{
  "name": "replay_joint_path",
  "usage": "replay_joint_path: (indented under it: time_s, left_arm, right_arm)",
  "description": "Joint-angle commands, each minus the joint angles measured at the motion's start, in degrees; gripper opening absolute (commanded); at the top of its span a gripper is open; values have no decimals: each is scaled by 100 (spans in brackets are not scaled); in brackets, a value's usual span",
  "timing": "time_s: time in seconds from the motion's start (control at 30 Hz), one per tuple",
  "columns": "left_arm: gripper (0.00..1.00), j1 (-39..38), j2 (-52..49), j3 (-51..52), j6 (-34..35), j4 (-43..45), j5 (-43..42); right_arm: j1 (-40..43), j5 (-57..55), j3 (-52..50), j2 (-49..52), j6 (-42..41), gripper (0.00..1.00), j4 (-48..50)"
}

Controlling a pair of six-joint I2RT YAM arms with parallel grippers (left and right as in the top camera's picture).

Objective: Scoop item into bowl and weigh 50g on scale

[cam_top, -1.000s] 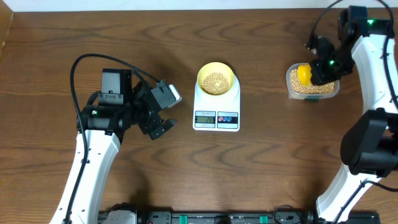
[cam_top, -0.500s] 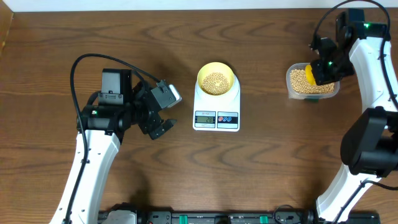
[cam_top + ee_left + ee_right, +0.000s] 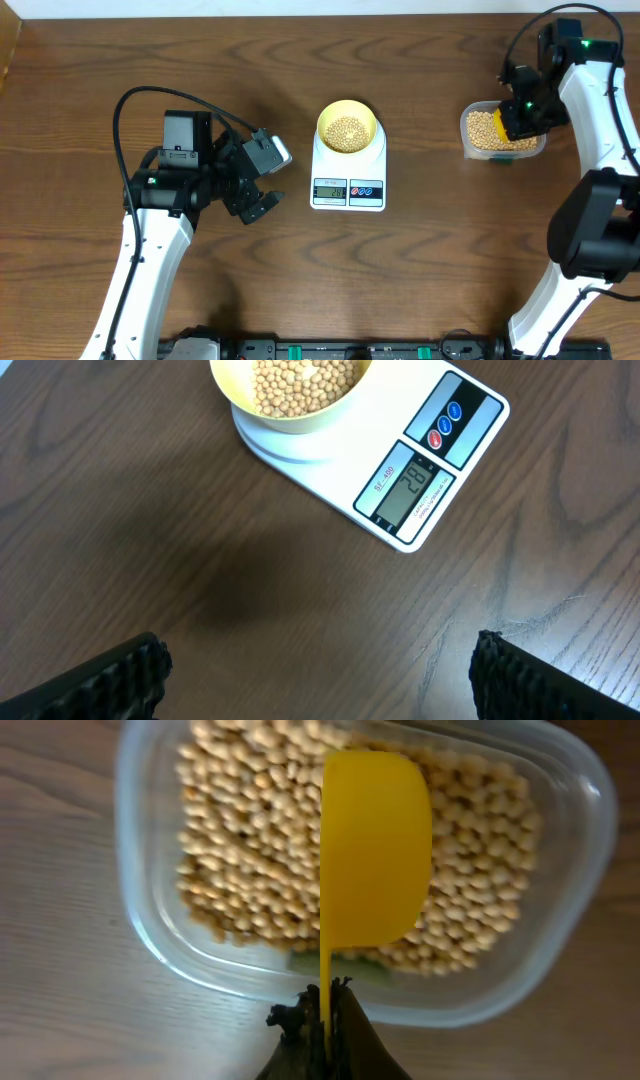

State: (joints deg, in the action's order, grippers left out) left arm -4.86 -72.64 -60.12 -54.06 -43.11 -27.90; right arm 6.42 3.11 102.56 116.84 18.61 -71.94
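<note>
A pale-yellow bowl (image 3: 347, 129) holding beige beans (image 3: 347, 130) stands on the white scale (image 3: 348, 172); its display (image 3: 408, 494) reads about 28. Bowl (image 3: 292, 395) and scale (image 3: 440, 460) show at the top of the left wrist view. My left gripper (image 3: 260, 205) is open and empty, well above the table left of the scale. My right gripper (image 3: 522, 122) is shut on the thin handle of the bright yellow scoop (image 3: 372, 850), held turned on its side over the clear tub (image 3: 160, 910) of beans (image 3: 250, 860).
The clear tub (image 3: 503, 131) stands at the far right of the wooden table (image 3: 420, 270). Black cable loops rise over both arms. The table's back edge meets a white wall.
My right gripper has shifted slightly right over the tub and rolled the scoop onto its side; its yellow cup now shows less from above. The left arm has not moved.
</note>
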Motion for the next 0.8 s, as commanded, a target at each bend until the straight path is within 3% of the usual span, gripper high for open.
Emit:
replay_joint_path:
  time_s: [0.0,0.77]
  left_arm:
    - [98,24,-35,50,-55,-13,35]
    - [98,24,-35,50,-55,-13,35]
  right_arm:
    - [-13,503,-37,70,26,1,15]
    - [-4,1506,-68,313,181,1,-153]
